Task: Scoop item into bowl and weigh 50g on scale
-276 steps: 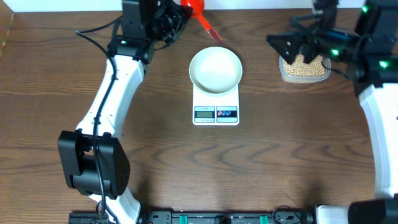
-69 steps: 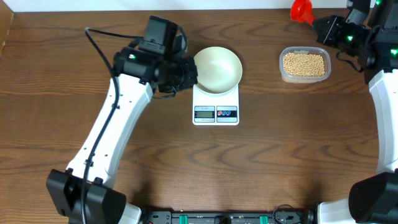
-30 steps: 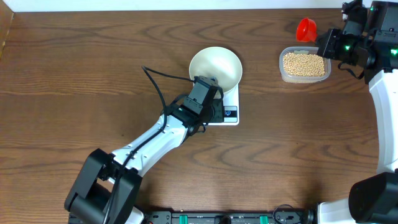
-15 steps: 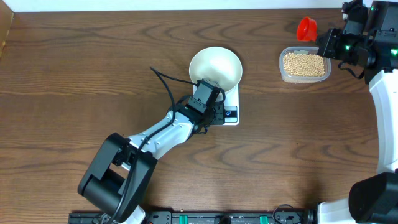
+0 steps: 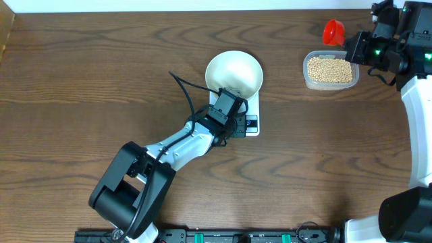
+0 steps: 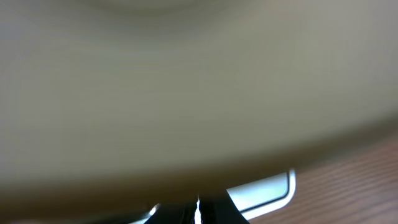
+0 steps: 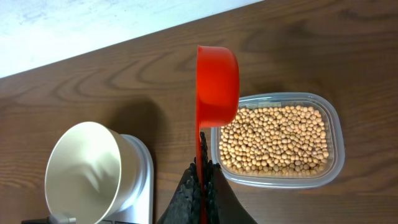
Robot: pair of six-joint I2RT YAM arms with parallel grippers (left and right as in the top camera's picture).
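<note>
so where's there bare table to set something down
Widest: bare wood left of the round white bowl. Also the strip between bowl and clear plastic tub of tan beans, and the front right below that tub. Crowded: the small white digital scale, under the left arm, and the far right corner by the red plastic scoop.

Probably a lab: robot arm (image 5: 182, 144) at wooden table (image 5: 67, 101).

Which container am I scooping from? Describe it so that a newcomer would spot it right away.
Look toward the far right of the wooden table, by the red scoop in the right gripper. There sits a clear rectangular tub with rounded corners, full of small tan beans. Unlike the round white bowl on the scale, it is see-through, boxy and filled.
</note>
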